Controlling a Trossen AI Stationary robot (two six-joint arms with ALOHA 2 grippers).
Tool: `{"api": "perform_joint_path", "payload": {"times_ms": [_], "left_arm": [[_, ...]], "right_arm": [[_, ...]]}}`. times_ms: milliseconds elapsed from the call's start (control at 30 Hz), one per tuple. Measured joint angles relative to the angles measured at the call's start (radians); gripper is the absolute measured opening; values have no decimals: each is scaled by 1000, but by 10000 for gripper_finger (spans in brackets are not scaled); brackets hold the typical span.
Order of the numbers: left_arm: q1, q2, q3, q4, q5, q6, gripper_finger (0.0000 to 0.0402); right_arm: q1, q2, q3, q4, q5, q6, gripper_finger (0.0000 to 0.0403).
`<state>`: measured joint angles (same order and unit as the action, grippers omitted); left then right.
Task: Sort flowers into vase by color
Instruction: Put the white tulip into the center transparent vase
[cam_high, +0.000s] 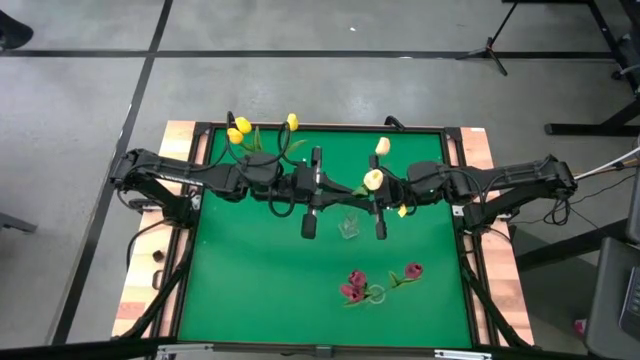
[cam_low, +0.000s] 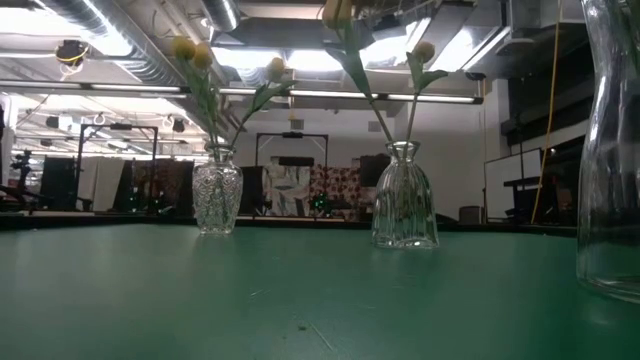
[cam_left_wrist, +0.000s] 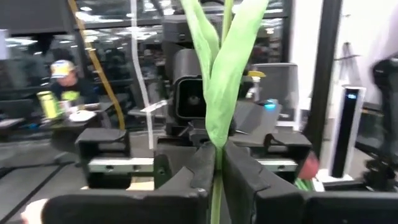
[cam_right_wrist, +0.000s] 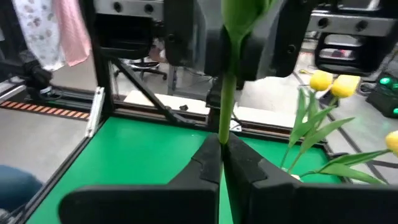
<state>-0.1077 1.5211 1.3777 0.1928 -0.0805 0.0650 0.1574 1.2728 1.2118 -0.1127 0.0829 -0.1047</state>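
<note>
— Who has the cream flower at this moment?

— Both arms, as far as I can see. The left gripper is closed on the thin green stem, and its leaves stand up just past the fingers. The right gripper faces it and is pinched shut on the same stem.

— Where over the table does this happen?

— Near the middle, a little toward the far edge. The two grippers meet almost nose to nose.

— Which way does the stem lie?

— I judge that it stands roughly upright between the two grippers. The cream head sits above the grippers.

— So what does the coming move turn on?

— One arm must let go, I think. The right arm is nearer to the vase near the middle that holds a cream tulip. The yellow ones stand toward the far left corner, on the left arm's side.

— And the stem's cut end?

— I cannot tell where it is, because the fingers hide it.
</note>
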Motion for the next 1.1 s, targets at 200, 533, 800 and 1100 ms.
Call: {"api": "perform_joint_path", "payload": {"times_ms": [200, 533, 800, 1100], "left_arm": [[-22, 0, 2, -54, -139, 38, 72], [-102, -26, 2, -60, -409, 101, 104], [-229, -116, 1, -164, -173, 100, 101], [-309, -206, -79, -296, -148, 37, 93]], "right_arm": [[0, -24, 0, 15, 3, 22, 3], [-1, -187, -2, -170, 112, 36, 1], [0, -378, -153, -251, 109, 132, 1], [-1, -567, -479, 5, 91, 203, 0]]}}
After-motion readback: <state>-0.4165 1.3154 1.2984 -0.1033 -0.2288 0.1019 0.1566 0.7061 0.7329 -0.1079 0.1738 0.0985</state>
